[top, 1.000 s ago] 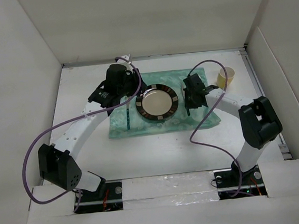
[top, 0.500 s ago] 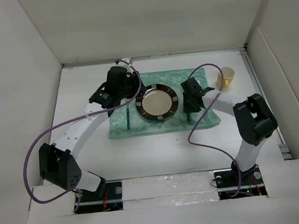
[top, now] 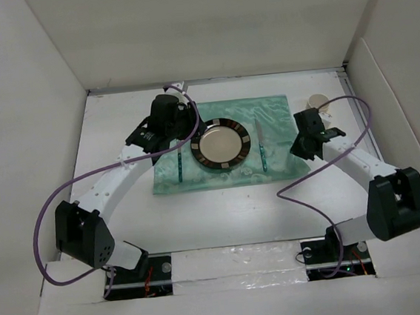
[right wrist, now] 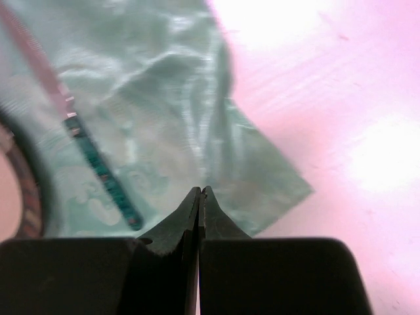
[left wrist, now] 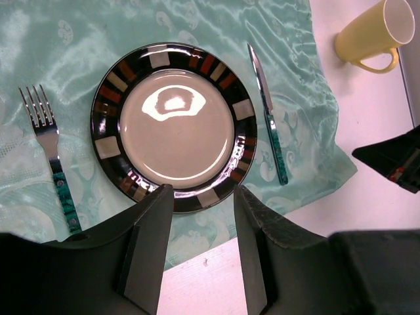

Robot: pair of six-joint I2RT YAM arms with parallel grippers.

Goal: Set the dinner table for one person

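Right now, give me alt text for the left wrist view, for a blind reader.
An empty dark-rimmed plate sits on a mint-green mat, a fork to its left and a knife to its right. A yellow mug sits off the mat at upper right; the open left gripper frames the bottom.

All white, matte. 1x back panel (top: 212,23), upright, plain. 1x left panel (top: 15,146) & 1x right panel (top: 404,87), upright, meeting back panel at corners. 1x tabletop (top: 223,216), flat, approx. square, panels on 3 sides. Near edge: raised ledge (top: 235,263) w/ glossy strip. Light: even, soft shadows.
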